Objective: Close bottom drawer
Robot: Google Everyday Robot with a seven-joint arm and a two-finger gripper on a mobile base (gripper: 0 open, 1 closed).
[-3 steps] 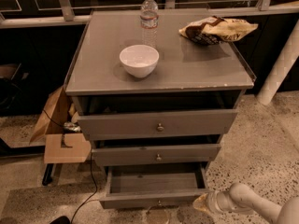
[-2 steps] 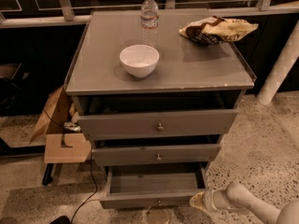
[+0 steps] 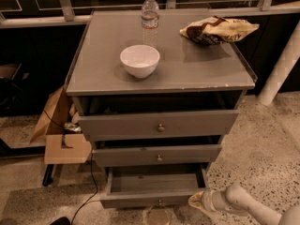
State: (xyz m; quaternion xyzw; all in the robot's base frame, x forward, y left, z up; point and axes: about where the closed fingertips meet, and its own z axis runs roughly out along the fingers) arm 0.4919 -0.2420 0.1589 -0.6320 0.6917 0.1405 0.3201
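Observation:
The bottom drawer (image 3: 150,198) is the lowest of the grey cabinet's three. It stands pulled out, its inside showing, with a small round knob at the front's lower middle. My gripper (image 3: 194,200) comes in from the lower right on a white arm. Its yellowish tip is at the right end of the drawer's front panel, close to or touching it. The middle drawer (image 3: 157,154) and the top drawer (image 3: 159,124) stand slightly out too.
On the cabinet top (image 3: 206,69) are a white bowl (image 3: 139,60), a clear water bottle (image 3: 150,18) and a chip bag (image 3: 218,30). Cardboard boxes (image 3: 63,135) and a cable lie on the floor at left. A white post (image 3: 281,69) stands at right.
My gripper has moved a little to the left, toward the right end of the bottom drawer's front. The drawer has moved in slightly.

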